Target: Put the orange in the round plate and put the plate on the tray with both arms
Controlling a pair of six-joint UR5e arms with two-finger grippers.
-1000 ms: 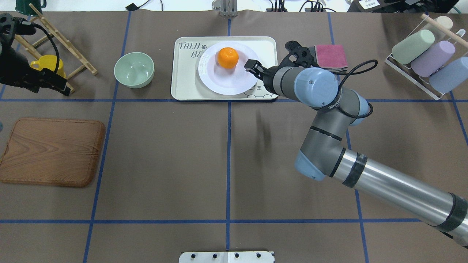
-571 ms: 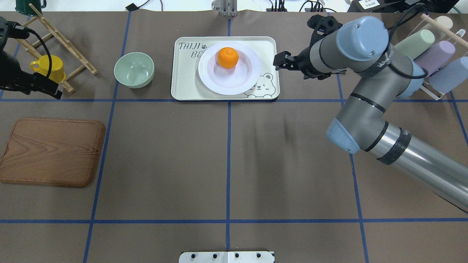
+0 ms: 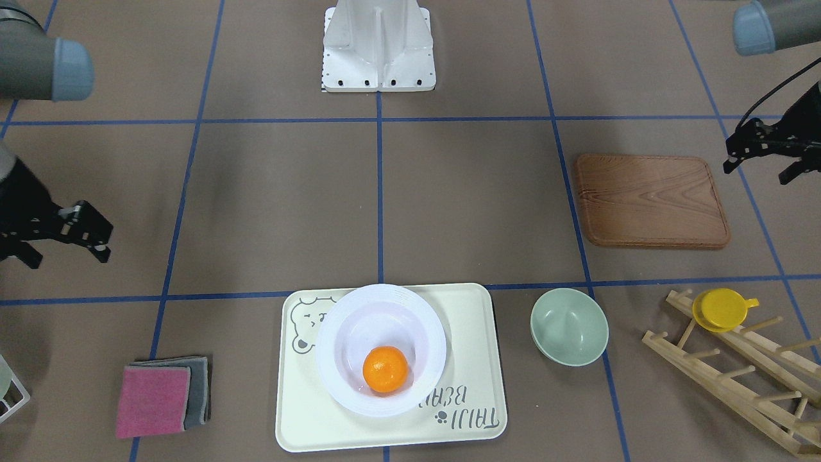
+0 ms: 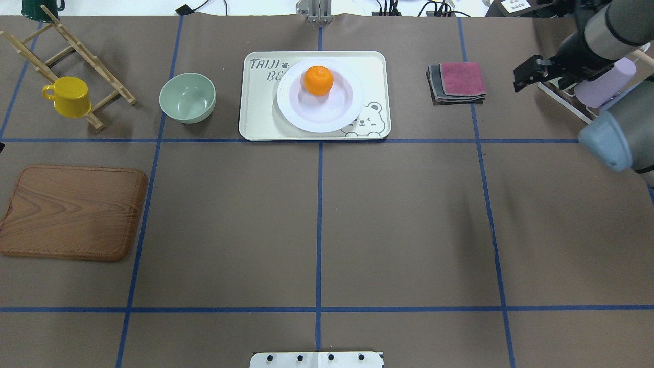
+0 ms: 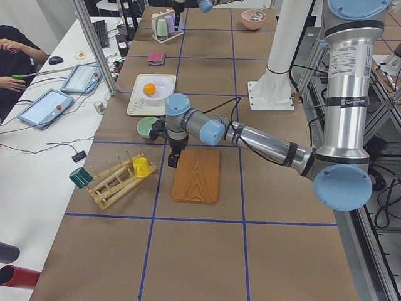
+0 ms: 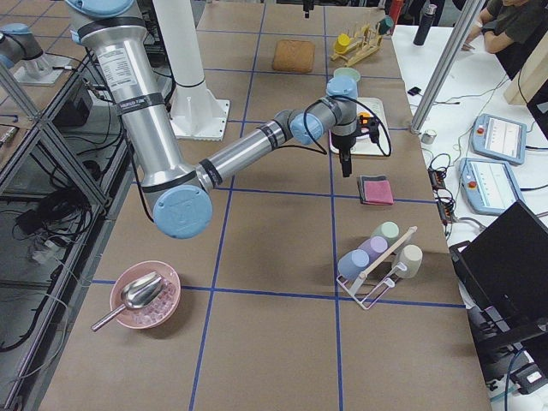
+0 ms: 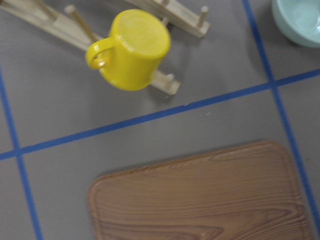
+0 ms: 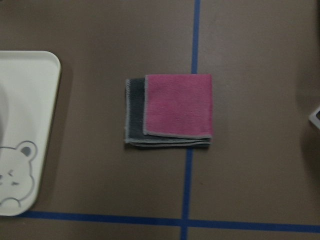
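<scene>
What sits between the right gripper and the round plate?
Only the folded pink and grey cloths, lying flat on the table between the right gripper and the tray. The round plate, with the orange in it, sits on the tray; nothing visible separates them.

Only the tray (image 3: 308, 410) bears readable text: grey "TAIJI BEAR" in one corner

Right gripper (image 4: 526, 74) has withdrawn from the round plate (image 4: 327, 110) on the tray (image 4: 255, 117) and now sits at the table's right edge, jaws apart, beside the lilac tumbler (image 4: 608, 82). Folded cloths (image 4: 457, 82) are now uncovered. Left gripper (image 3: 757, 168) has left the overhead view, clearing the yellow cup (image 4: 69, 96).
</scene>
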